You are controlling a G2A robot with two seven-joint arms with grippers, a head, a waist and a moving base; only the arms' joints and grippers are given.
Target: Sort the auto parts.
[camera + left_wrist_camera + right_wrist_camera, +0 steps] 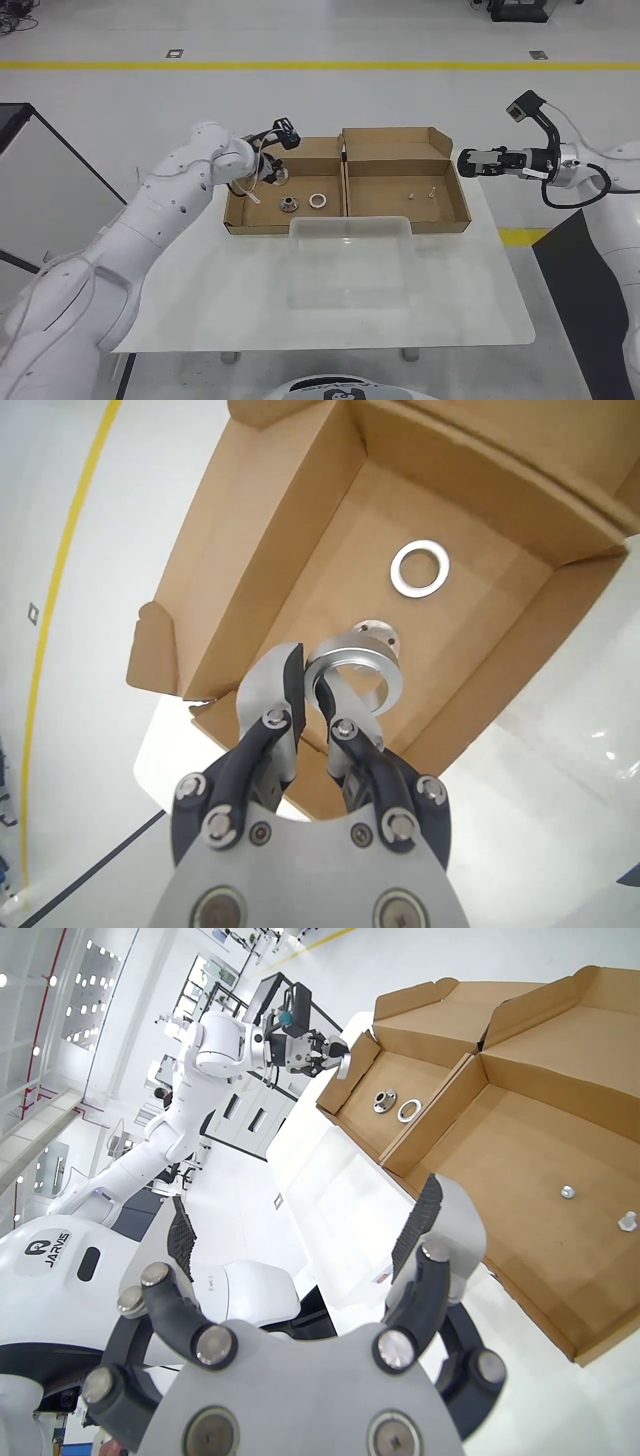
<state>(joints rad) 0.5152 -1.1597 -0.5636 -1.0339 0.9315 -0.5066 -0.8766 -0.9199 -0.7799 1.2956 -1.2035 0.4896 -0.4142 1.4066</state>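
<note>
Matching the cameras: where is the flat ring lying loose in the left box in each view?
Top view: flat ring on the left box floor, between the flanged hub and the neighbouring box.
Left wrist view: flat ring on the box floor, beyond the held ring in the left claw.
Right wrist view: flat ring on the left box floor.
Shared landmark: the flanged hub beside it.

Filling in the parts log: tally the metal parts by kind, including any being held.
Rings: 2 (held ring, flat ring)
Flanged hub: 1
Small fasteners: 2
Total: 5
</note>
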